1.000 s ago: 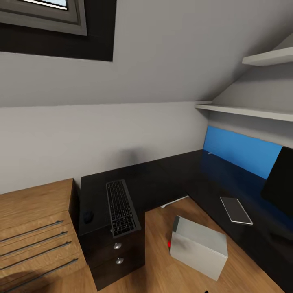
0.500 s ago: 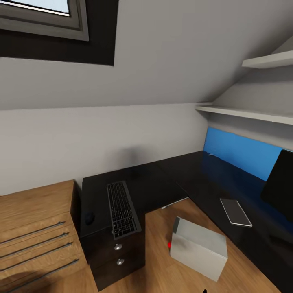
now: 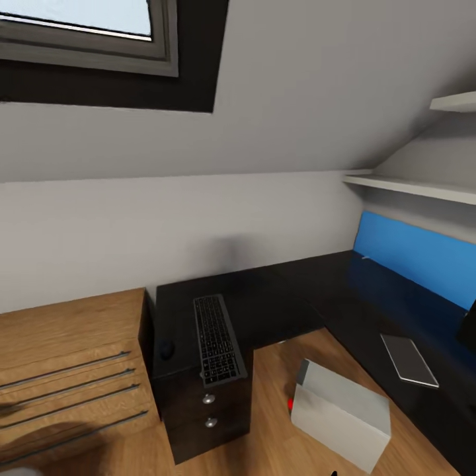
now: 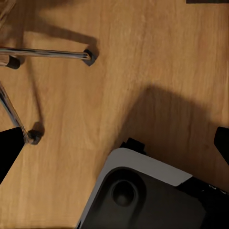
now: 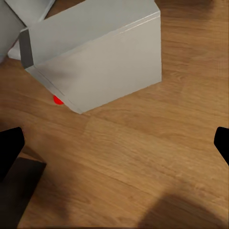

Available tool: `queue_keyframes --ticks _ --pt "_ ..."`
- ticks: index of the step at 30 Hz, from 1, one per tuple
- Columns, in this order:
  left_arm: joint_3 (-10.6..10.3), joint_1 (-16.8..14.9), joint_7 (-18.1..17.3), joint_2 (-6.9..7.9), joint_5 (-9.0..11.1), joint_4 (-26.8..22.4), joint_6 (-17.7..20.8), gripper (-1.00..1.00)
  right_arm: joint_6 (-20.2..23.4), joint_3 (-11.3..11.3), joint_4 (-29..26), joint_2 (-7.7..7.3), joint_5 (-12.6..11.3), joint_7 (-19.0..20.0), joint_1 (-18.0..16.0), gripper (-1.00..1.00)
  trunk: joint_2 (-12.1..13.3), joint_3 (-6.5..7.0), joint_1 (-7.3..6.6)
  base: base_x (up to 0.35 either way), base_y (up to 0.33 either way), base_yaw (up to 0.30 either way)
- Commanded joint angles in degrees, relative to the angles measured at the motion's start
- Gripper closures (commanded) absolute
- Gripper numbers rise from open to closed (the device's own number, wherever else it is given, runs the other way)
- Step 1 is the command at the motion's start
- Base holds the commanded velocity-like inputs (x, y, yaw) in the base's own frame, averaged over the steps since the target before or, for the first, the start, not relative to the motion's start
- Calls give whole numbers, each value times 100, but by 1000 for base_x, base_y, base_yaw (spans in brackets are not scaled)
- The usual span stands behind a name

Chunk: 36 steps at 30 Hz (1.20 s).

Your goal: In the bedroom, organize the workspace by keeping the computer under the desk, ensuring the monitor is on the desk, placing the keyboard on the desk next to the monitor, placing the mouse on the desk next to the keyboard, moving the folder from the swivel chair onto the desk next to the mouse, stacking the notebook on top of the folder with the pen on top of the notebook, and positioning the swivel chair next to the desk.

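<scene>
Approach seems the step in hand: keyboard (image 3: 217, 340) lies at the desk (image 3: 277, 297) end, over its front edge; computer (image 3: 340, 413) sits on the floor. Both jaws gape wide, holding nothing. Next, reach the computer.

Surface (image 3: 277, 297) black, glossy, w/ dark drawers & silver knobs (image 3: 208, 398). Keyboard (image 3: 217, 338) dark grey, black keys. Computer (image 3: 344, 413) pale grey, darker front, red mark (image 3: 290, 404). Wall panel (image 3: 416, 254) bright blue. Tablet-like slab (image 3: 409, 359) grey w/ lighter rim. Cabinet (image 3: 66, 363) & floor (image 5: 143, 157) warm wood grain. Walls light grey; window surround black. Chair legs (image 4: 47, 52) chrome, black casters.
</scene>
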Motion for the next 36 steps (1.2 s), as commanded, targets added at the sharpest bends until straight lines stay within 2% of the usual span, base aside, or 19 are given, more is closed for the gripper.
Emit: queue_keyframes --ticks 1,9,23,26,27,29,30,36 --pt "-49 -6 32 3 61 4 -36 -100 -13 50 2 -1 -24 -28 -3 -100 36 11 -22 -24 -24 241" --pt "-54 -6 32 -79 60 11 -47 -100 -13 79 68 -50 103 -23 -3 -100 357 154 -198 -165 -149 244" --pt "-124 -6 31 -97 56 12 -52 -100 16 146 103 -74 1041 -49 2 -100 918 406 -505 -223 -206 272" --pt "-137 -6 21 -97 53 12 -55 -100 30 153 105 -78 1420 -142 5 -100 1039 460 -571 -49 -46 284" --pt "-160 -6 7 -96 56 12 -53 -100 35 157 108 -79 1701 -228 5 -100 1079 477 -593 -18 -17 284" --pt "-178 -6 0 -93 59 16 -48 -100 39 164 110 -79 1903 -283 5 -100 1159 513 -637 -13 -12 246" --pt "-185 -6 -5 -90 63 29 -42 -100 43 168 110 -79 2111 -325 5 -100 1199 531 -659 -7 -7 146" --pt "-189 -7 -35 -56 80 55 -57 -100 51 169 113 -93 2692 -384 16 -100 1440 639 -791 -4 -3 72"
